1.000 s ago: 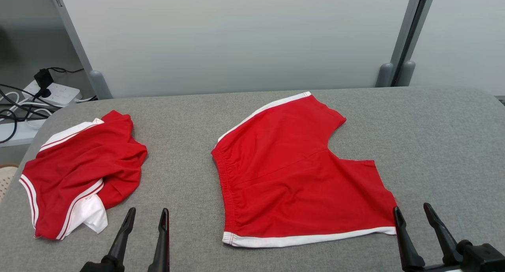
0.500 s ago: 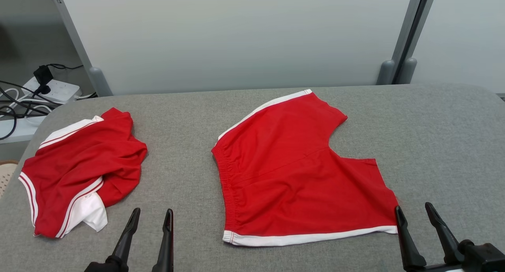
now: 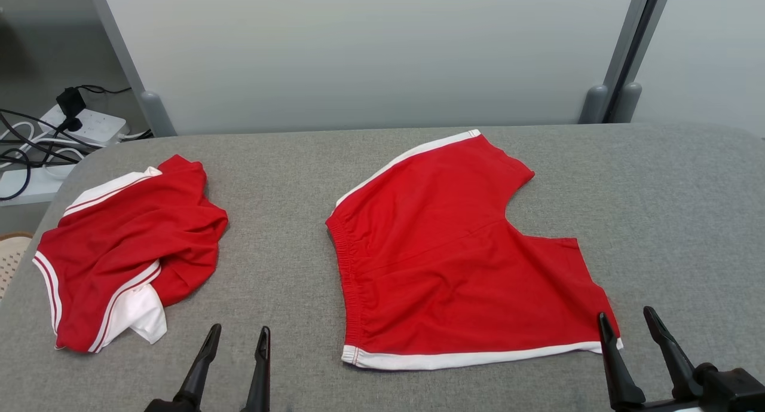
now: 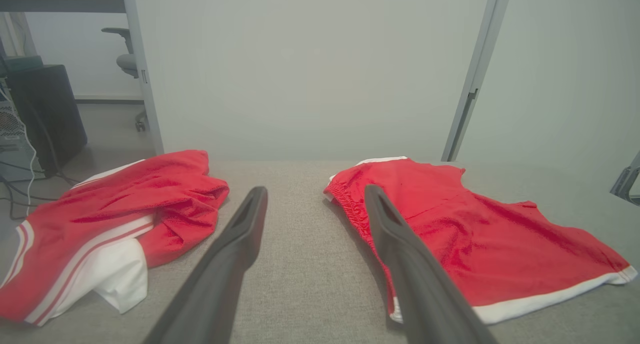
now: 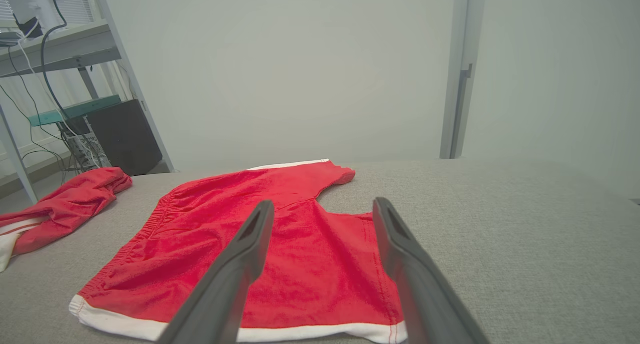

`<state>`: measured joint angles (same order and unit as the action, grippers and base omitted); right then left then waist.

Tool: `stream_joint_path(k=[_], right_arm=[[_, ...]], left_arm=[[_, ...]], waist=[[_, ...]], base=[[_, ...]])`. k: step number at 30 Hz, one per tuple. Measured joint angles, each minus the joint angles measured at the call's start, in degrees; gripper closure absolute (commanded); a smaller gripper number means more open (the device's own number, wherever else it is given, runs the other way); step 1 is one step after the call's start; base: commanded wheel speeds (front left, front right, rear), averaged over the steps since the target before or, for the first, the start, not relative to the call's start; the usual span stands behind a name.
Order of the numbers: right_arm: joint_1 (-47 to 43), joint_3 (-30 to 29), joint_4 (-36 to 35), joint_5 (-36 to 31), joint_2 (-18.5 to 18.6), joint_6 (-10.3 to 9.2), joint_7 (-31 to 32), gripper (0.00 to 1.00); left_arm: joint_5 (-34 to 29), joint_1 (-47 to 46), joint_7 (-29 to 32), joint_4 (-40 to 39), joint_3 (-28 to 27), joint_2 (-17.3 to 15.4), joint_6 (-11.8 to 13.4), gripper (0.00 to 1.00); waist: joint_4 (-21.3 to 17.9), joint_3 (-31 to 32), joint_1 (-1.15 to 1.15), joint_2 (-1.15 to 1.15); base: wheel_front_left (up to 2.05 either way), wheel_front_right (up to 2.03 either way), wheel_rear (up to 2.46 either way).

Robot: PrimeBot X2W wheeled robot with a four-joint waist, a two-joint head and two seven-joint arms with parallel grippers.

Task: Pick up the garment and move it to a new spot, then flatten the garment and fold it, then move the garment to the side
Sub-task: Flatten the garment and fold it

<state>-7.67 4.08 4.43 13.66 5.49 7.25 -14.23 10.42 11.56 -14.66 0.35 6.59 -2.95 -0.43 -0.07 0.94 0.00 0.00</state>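
Centre of scene: red shorts (image 3: 454, 250), white trim down both outer sides, spread flat on grey padded table (image 3: 287, 179), a little right of middle. Elastic waistband turned toward robot's left, legs toward right; one white side stripe along near edge, the other at far edge.

Left gripper (image 3: 239, 329) low at near side of table, between the two cloths, fingers parted wide, nothing between them, touching neither cloth.

Right gripper (image 3: 624, 314) just beside near right corner of shorts, at leg end of white side stripe, jaws equally wide apart and empty; inner fingertip overlapping that corner in head view, contact impossible to judge.

Crumpled red garment (image 3: 125, 250) with white and striped trim bunched at left end of table, well apart from shorts.

Pale partition panel (image 3: 358, 53) upright behind table. White power strip (image 3: 89, 125) with black plug and tangled cables (image 3: 24, 155) beyond far left corner.
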Motion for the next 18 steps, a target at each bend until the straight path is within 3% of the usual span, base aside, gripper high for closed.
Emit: stream_joint_path(k=[18], right_arm=[[0.1,0.5,-0.6,-0.1,1.5,0.01,0.0,0.0]], left_arm=[[-3.5,-6.6,0.0,14.6,6.5,-0.1,-4.6,0.0]], waist=[[-1.5,-2.8,0.0,0.0]], base=[[0.0,0.0,0.0]])
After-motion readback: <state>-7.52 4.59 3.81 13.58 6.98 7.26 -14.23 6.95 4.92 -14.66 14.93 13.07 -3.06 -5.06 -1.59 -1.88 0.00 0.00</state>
